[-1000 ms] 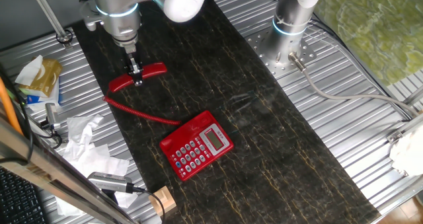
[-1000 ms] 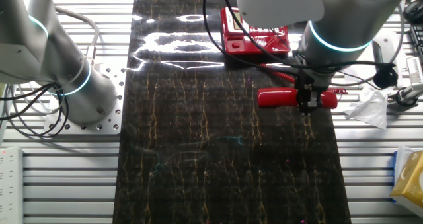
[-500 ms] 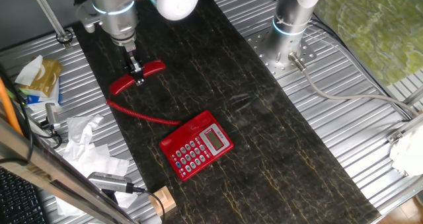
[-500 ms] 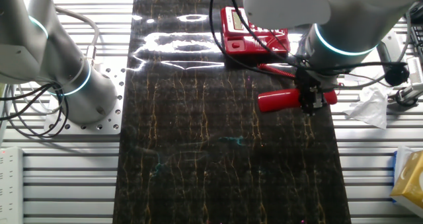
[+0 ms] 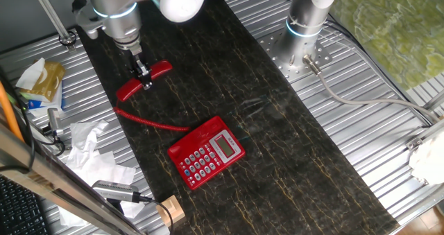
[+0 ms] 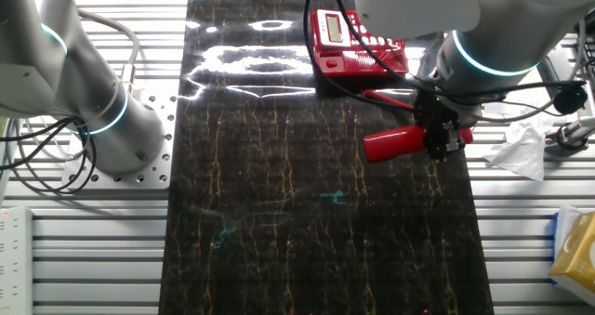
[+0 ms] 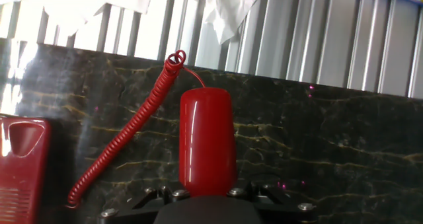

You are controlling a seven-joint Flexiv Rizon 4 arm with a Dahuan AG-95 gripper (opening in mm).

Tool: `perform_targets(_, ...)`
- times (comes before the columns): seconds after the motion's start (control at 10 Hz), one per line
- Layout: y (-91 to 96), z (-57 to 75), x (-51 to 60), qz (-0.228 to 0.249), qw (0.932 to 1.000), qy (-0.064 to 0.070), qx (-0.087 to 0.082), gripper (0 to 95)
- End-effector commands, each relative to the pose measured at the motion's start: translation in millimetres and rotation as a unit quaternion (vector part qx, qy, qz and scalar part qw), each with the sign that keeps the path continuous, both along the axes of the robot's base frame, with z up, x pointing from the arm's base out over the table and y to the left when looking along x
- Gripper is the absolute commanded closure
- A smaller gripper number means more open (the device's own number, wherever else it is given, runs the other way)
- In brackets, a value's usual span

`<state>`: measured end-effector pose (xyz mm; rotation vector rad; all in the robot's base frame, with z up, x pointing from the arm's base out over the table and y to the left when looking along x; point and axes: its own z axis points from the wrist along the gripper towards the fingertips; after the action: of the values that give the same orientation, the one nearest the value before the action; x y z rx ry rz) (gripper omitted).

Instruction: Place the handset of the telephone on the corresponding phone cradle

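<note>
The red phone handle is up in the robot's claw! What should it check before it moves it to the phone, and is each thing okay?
1. Grip: the gripper is shut on the slim glossy red plastic handset, around its middle. Ok.
2. Handset level: it is held about level. Ok.
3. Red coiled cord: it trails over the dark marbled mat toward the phone, with no knot showing. Ok.
4. Squarish red telephone base with grey keypad: it sits flat on the mat. Ok.
5. Long red cradle strip beside the keypad: nothing seems to lie in it. Ok.
6. Handset lined up with the cradle: cannot tell.
</note>
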<state>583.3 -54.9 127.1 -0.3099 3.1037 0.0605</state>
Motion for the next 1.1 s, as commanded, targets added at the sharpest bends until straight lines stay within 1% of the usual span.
perform_targets(0.1, -0.6, 0.3, -1.0, -0.003, 0.9999, 0.002, -0.011, 95.0)
perform_targets(0.2, -1.4, 1.0, -1.3, -0.008, 0.9999, 0.002, -0.011, 95.0)
perform_targets(0.3, -0.6, 1.3, -1.1, -0.017, 0.9998, 0.001, -0.006, 95.0)
perform_targets(0.4, 1.2, 2.3, -0.9, -0.024, 0.9997, 0.001, 0.001, 95.0)
perform_targets(0.5, 7.4, 6.2, -0.8, -0.036, 0.9993, 0.001, 0.01, 95.0)
perform_targets(0.6, 15.4, 10.6, -1.5, -0.048, 0.9987, 0.004, 0.019, 95.0)
perform_targets(0.7, 21.4, 10.9, -2.4, -0.051, 0.9985, 0.004, 0.019, 95.0)
perform_targets(0.9, 33.1, 2.4, -9.1, -0.059, 0.9981, 0.001, 0.021, 95.0)
perform_targets(1.0, 39.7, -0.3, -14.0, -0.062, 0.9979, -0.001, 0.02, 95.0)
perform_targets(1.1, 44.0, 0.0, -15.9, -0.064, 0.9978, 0.0, 0.02, 95.0)
